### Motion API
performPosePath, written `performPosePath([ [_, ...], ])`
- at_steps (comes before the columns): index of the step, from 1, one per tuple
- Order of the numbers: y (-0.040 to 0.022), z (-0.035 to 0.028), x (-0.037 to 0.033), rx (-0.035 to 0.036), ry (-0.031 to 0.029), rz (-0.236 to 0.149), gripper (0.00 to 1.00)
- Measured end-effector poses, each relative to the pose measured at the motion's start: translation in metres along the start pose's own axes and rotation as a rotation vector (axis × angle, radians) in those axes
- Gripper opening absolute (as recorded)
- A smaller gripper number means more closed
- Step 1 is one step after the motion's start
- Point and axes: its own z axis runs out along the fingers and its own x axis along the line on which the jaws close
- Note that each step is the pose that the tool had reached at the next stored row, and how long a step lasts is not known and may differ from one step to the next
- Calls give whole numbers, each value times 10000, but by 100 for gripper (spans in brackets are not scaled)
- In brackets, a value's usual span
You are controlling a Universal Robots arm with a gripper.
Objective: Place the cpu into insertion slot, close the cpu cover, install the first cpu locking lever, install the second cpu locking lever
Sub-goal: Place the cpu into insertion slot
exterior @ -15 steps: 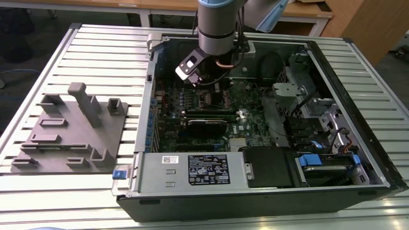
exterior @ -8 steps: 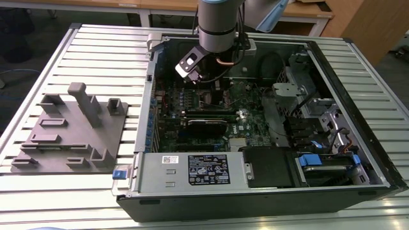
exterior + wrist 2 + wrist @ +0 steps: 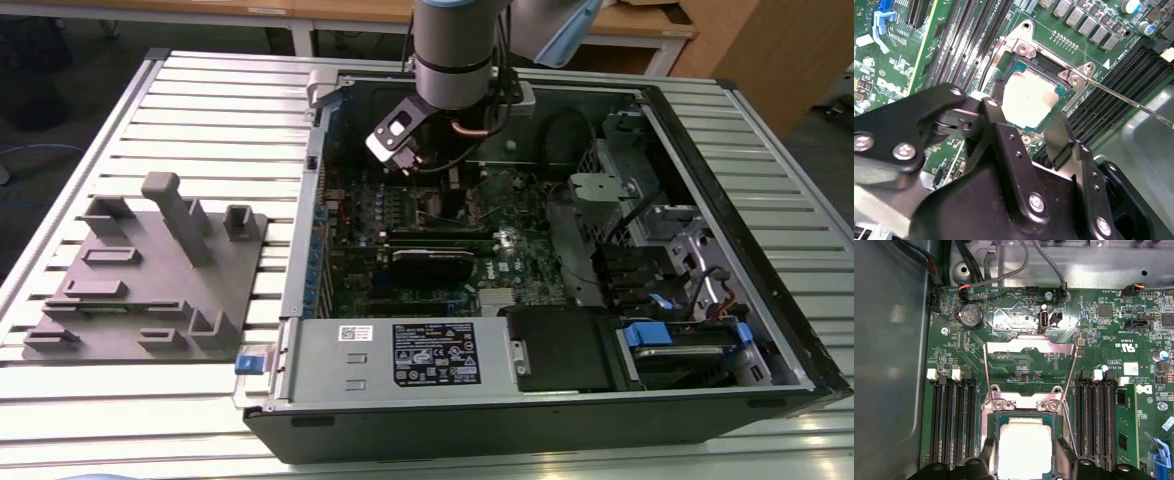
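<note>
The cpu (image 3: 1024, 442), a silver-faced square chip, lies in the insertion slot (image 3: 988, 422) on the green motherboard. My gripper (image 3: 1025, 454) hangs straight over it, and its two black fingers (image 3: 999, 125) stand open at opposite edges of the cpu (image 3: 1029, 97). The cpu cover (image 3: 1029, 342), a thin silver frame, is swung open away from the socket. A thin metal locking lever (image 3: 1124, 97) sticks out loose beside the socket. In the exterior view the gripper (image 3: 430, 175) reaches down into the open computer case.
Long black memory slots (image 3: 949, 420) flank the socket on both sides. The case wall (image 3: 721, 180), drive bays and the power supply (image 3: 400, 355) ring the board. A grey fixture plate (image 3: 147, 280) stands on the table at the exterior view's left.
</note>
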Motion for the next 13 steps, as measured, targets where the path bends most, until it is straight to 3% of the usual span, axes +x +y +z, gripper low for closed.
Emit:
performPosePath([
  [4, 0, 0, 0, 0, -1, -1, 40],
  [5, 0, 0, 0, 0, -2, 0, 40],
  [7, 0, 0, 0, 0, -1, 0, 28],
  [13, 0, 0, 0, 1, -3, -1, 11],
])
